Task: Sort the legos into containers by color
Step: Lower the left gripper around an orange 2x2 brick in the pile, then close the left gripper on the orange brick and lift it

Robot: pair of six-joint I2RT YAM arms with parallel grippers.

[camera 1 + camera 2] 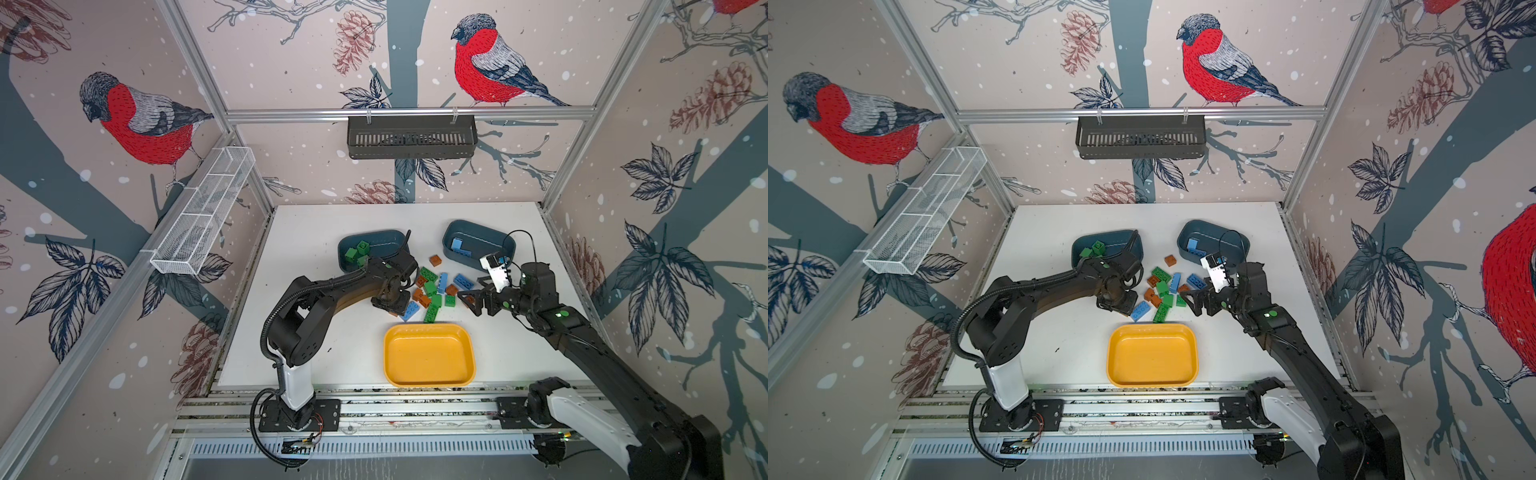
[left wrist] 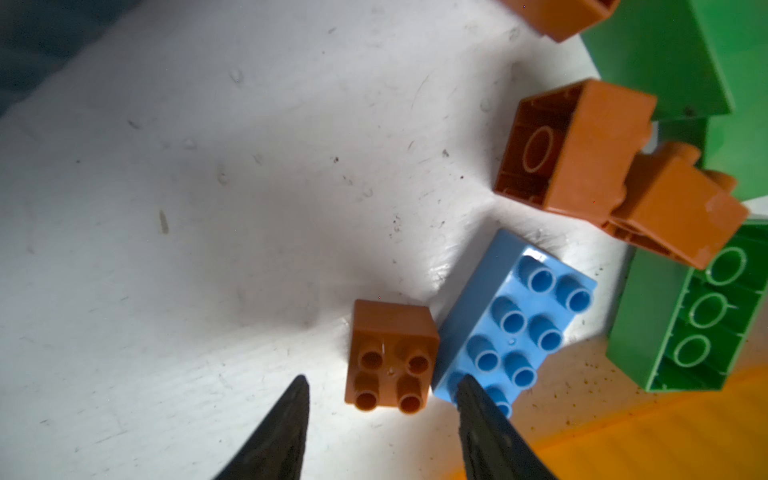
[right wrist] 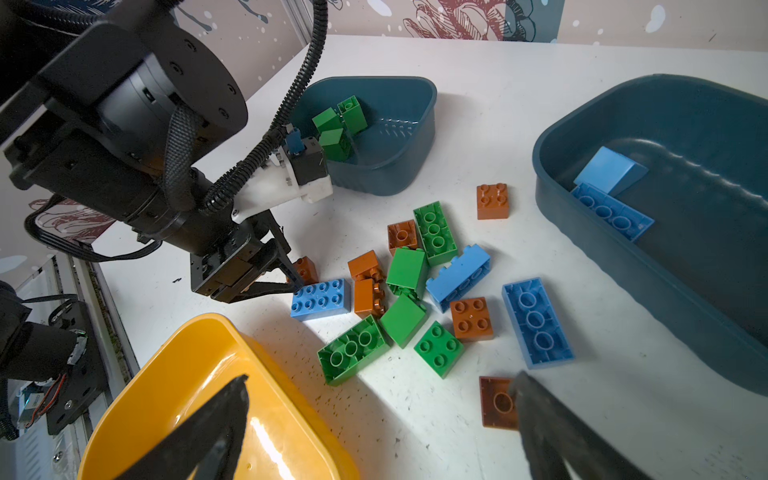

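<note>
**Top views.** Matte white table [image 1: 316,257]. Two glossy dark teal tubs with rounded corners sit at upper centre. The left teal tub [image 1: 386,245] holds green bricks [image 1: 357,251]; the right teal tub [image 1: 478,235] holds light blue bricks [image 1: 459,245]. A smooth, shallow yellow tray [image 1: 428,357] sits at lower centre. The loose legos [image 1: 1163,291], studded plastic in green, blue and brown, lie heaped between the three. My left gripper [image 1: 392,307] points down at the heap's left edge. My right gripper [image 1: 471,301] is at its right edge.

**Left wrist.** The table is scuffed and speckled. My left fingers [image 2: 291,428], black and tapered, stand partly spread and pinch nothing. A brown square brick [image 2: 390,353], four studs up, sits on the table between the tips. One tip overlaps a blue oblong brick [image 2: 515,316] just beside it; I cannot tell whether they touch.

**Right wrist.** My right fingers [image 3: 208,424] are spread wide and hold nothing. One is over the yellow tray. The other overlaps an upturned brown brick [image 3: 496,401], hollow side up.
</note>
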